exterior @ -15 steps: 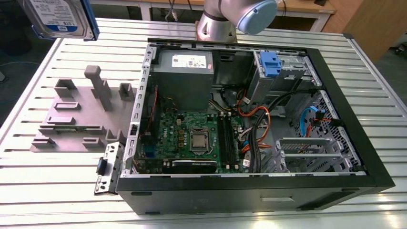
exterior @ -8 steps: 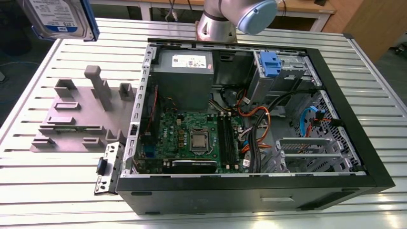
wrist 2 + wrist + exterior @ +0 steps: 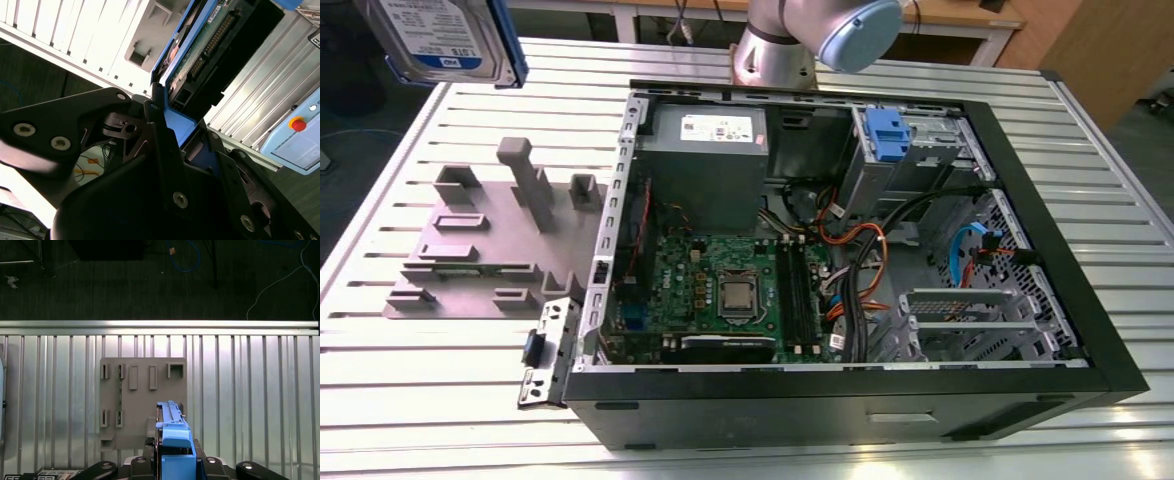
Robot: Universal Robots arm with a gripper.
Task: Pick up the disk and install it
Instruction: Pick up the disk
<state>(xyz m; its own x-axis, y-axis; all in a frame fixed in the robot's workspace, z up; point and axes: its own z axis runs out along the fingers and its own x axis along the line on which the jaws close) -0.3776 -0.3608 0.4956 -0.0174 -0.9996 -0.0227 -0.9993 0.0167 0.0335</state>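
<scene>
The disk [image 3: 440,40] hangs high over the table's far corner on the exterior view's left, its white-and-blue label facing the camera and blue rails along its edges. In the second wrist view my gripper [image 3: 181,122] is shut on the disk [image 3: 210,37], with the black fingers [image 3: 156,117] pressed against the blue rail and the green circuit-board side showing. The first wrist view looks down along the disk [image 3: 172,432] edge-on, held above the grey fixture plate [image 3: 142,390].
An open computer case [image 3: 1067,300] lies on the slatted metal table [image 3: 454,360], with a grey power supply [image 3: 707,150] and a blue latch [image 3: 887,135] at the drive bay inside. The grey fixture [image 3: 480,250] stands beside it. A red stop button [image 3: 297,123] sits just inside the table edge.
</scene>
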